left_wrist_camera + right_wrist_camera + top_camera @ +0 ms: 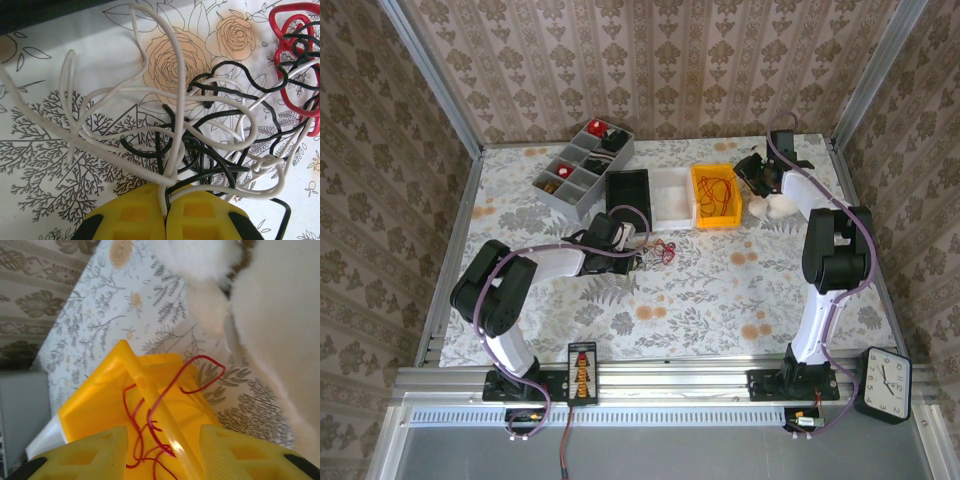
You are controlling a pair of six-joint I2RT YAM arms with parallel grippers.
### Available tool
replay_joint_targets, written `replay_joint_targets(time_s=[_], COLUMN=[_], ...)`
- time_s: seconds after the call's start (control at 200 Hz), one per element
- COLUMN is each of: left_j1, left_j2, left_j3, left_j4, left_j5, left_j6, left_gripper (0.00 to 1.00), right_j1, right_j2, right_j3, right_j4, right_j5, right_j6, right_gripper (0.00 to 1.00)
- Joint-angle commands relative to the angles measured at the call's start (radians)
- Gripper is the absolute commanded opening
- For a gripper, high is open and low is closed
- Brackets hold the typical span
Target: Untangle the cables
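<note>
**3 cords knotted at mid-bench, 1 red cord lying in the yellow bin**

Nearest the arm bases, the left fingers point(152, 214) are pressing together and pinching 1 strand of the white cable point(176, 107). That strand is running up into the tangle point(655, 250), which is lying on the bench point(720, 290) just beyond them. In the tangle, the white cable is weaving through 1 black cable point(235, 63) and 1 red cable point(284, 87). Whether the white loops are all 1 cord I cannot tell.

The step in hand is looking like the drawing-out of the white cable. The next move is calling for a slow pull away from the knot. The black and red loops are probably needing an anchor, or the whole bunch is likely to drag along.

Farther back, 3 bins are sitting in a row: 1 black bin point(628, 195), 1 white bin point(670, 195) and 1 yellow bin point(95, 405). 1 more red cord point(170, 386) is lying in the yellow bin, with 1 loop hanging over the rim. The right fingers point(97, 454) are hovering above that bin, spread apart and gripping nothing, so that arm is looking free to come across and hold the tangle. Farthest back on the left, 1 grey divided tray point(575, 207) is standing.

The count is coming to 2 red cords, 1 black and 1 white.
</note>
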Motion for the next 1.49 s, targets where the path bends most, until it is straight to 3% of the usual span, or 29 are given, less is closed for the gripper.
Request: replay_joint_targets(time_s=[0.0,0.435,0.76,0.92,1.49], left_j1=[-0.012,-0.012,-0.011,-0.012,-0.015], left_j2=[0.068,0.100,0.115,0.123,0.104], left_j3=[0.009,0.040,0.061,0.071,0.039], left_j4=[-0.051,-0.085,-0.110,-0.112,-0.074], left_j5=[0.025,0.028,0.028,0.035,0.039], left_j6=[0.034,0.046,0.051,0.055,0.048], left_gripper=[0.00,0.00,0.00,0.00,0.00], right_j1=[-0.009,-0.031,-0.034,-0.031,0.059], right_j2=[0.042,0.108,0.139,0.063,-0.164], right_j3=[0.000,0.023,0.007,-0.069,-0.154], right_j4=[0.064,0.119,0.218,0.307,0.159], right_j5=[-0.048,-0.023,-0.047,-0.066,-0.019], right_j6=[0.106,0.186,0.229,0.237,-0.090], right_gripper=[0.43,0.38,0.07,0.01,0.00])
